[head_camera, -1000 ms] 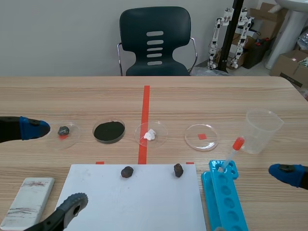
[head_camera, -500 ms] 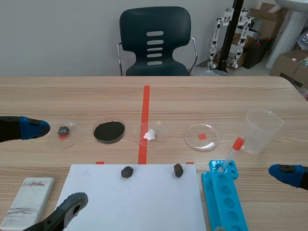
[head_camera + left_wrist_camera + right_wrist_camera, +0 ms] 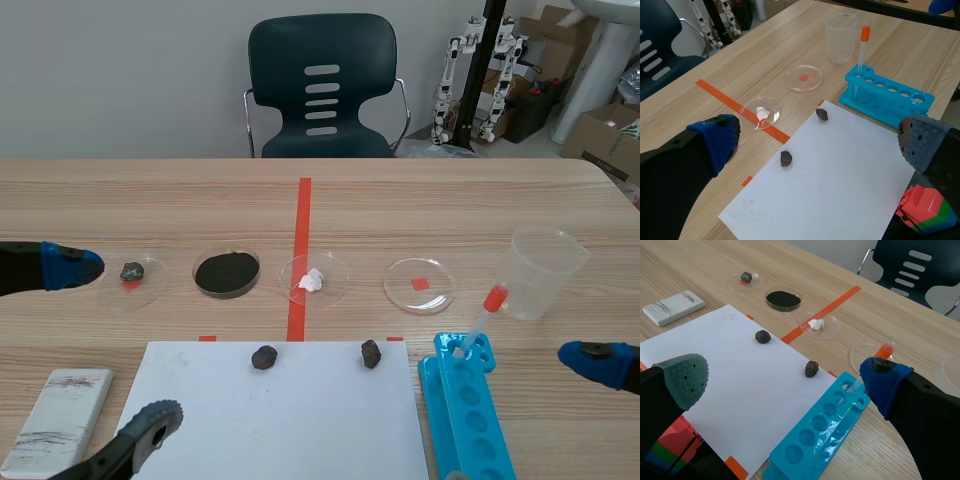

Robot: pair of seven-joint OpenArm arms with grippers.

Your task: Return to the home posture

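Looks all but finished, judging by posture alone; shows the left gripper (image 3: 817,144) spread wide apart and empty, raised at the near left side of the bench (image 3: 400,200), and the right gripper (image 3: 785,379) likewise wide apart with nothing in it, raised at the near right side; touches no object with either; leaves, at most, a small settling of the arms, though cannot tell the exact home pose from here; turning to the containers, counts four clear dishes in a row across the bench; shows a small dark stone in the leftmost dish (image 3: 133,272), over a red mark; shows a flat round of black powder in the next dish (image 3: 227,272); shows a white lump in the third dish (image 3: 313,279), lying partly over the long orange tape line; shows nothing in the fourth dish (image 3: 419,284) but the red mark under it; reads the clear plastic cup (image 3: 545,268) as empty, upright, right of the dishes; finds a dropper (image 3: 483,315) with an orange bulb standing in the far end hole of the blue rack (image 3: 465,415), leaning toward the cup, with the other holes apparently vacant; notes two loose dark stones (image 3: 264,357) near the far edge of the white sheet (image 3: 280,420), outside any dish; also notes a smudged white eraser (image 3: 58,420) lying left of the sheet.
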